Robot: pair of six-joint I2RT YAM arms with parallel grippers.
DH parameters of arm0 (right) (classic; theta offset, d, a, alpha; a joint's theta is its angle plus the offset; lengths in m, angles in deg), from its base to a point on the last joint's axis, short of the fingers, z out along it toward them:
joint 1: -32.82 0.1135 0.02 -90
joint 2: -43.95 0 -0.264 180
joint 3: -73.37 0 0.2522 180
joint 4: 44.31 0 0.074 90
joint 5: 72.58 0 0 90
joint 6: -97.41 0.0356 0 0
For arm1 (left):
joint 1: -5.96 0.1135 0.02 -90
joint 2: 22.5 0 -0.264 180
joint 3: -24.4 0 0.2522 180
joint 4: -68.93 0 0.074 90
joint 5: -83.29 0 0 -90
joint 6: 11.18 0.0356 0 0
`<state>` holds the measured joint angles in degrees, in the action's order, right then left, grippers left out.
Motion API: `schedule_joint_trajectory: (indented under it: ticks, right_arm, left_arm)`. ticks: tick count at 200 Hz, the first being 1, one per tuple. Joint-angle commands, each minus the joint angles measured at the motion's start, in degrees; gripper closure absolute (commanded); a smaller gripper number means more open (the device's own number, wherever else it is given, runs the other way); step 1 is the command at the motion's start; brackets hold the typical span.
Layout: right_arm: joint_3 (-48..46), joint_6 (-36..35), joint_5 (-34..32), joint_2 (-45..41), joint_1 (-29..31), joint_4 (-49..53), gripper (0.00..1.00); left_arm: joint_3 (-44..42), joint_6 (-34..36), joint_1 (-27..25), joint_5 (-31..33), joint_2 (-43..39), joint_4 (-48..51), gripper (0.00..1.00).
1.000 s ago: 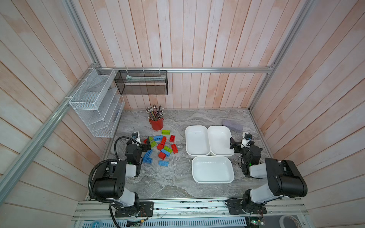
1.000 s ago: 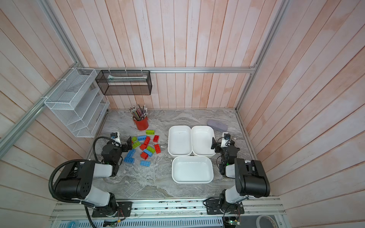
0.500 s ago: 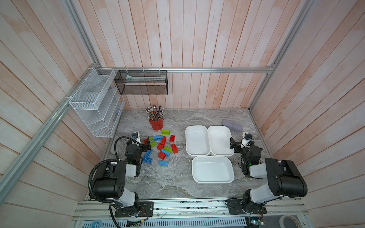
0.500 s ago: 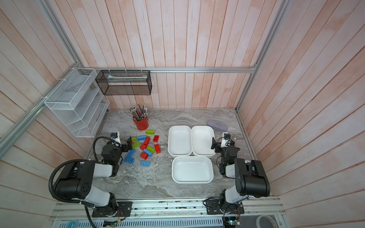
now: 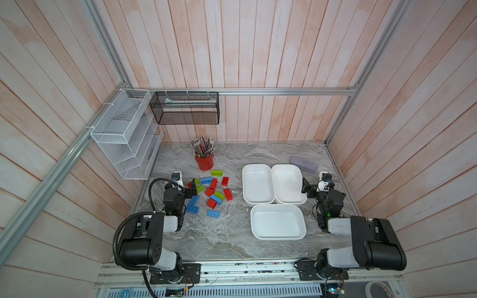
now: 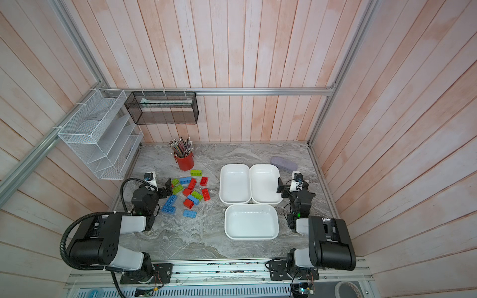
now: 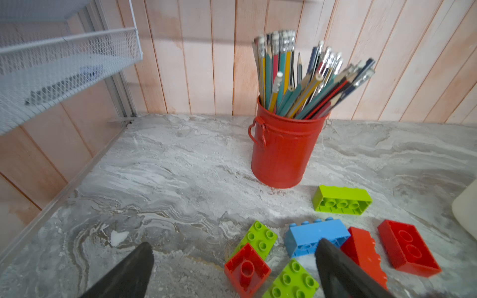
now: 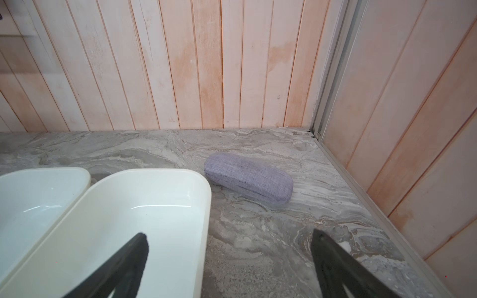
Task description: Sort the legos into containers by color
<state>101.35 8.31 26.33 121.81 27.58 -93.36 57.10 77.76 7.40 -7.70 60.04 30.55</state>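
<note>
Several red, lime and blue legos [image 5: 210, 192] [image 6: 191, 192] lie loose on the marble table, left of centre. Three white containers, all empty, stand right of them: two side by side [image 5: 258, 185] [image 5: 287, 184], one in front [image 5: 277, 224]. My left gripper [image 5: 185, 187] [image 7: 235, 246] is open at the pile's left edge. An upturned red square brick [image 7: 247, 269] and a lime one [image 7: 260, 238] lie between its fingers, untouched. My right gripper [image 5: 315, 187] [image 8: 229, 234] is open and empty, one finger over the right-hand tub [image 8: 129, 219], one over bare table.
A red pencil cup [image 5: 205, 161] [image 7: 281, 154] stands just behind the bricks. A grey-purple case [image 5: 303, 163] [image 8: 249, 178] lies behind the tubs near the right wall. A white wire rack [image 5: 126, 136] and a black mesh basket [image 5: 185, 111] hang on the walls.
</note>
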Motion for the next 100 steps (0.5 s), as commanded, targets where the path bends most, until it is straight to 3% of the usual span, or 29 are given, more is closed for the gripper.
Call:
schedule_joint_trajectory:
  ticks: [1, 29, 45, 64, 100]
  right_arm:
    - [3.5, 0.3, 1.2, -6.1, 0.0, 10.5, 0.02]
    - [8.6, 0.8, 4.8, -13.4, 0.2, 22.7, 0.02]
    - [11.7, 0.7, 7.8, -16.6, 0.2, 29.4, 0.02]
    - [16.6, -0.5, 13.1, -18.9, 0.3, 38.7, 0.02]
    - [25.2, -1.3, 27.4, -19.3, 0.5, 52.6, 0.02]
  left_arm:
    - [5.5, -1.5, -0.5, 3.5, -6.8, 11.5, 0.00]
    - [13.6, -5.0, -1.4, 4.3, -13.0, 28.7, 0.00]
    - [20.1, -3.7, -2.7, 3.0, -14.2, 41.3, 0.00]
    - [29.1, 2.4, -4.1, 0.0, -13.3, 56.7, 0.00]
    - [39.8, 14.5, -4.5, -6.6, -12.4, 76.8, 0.00]
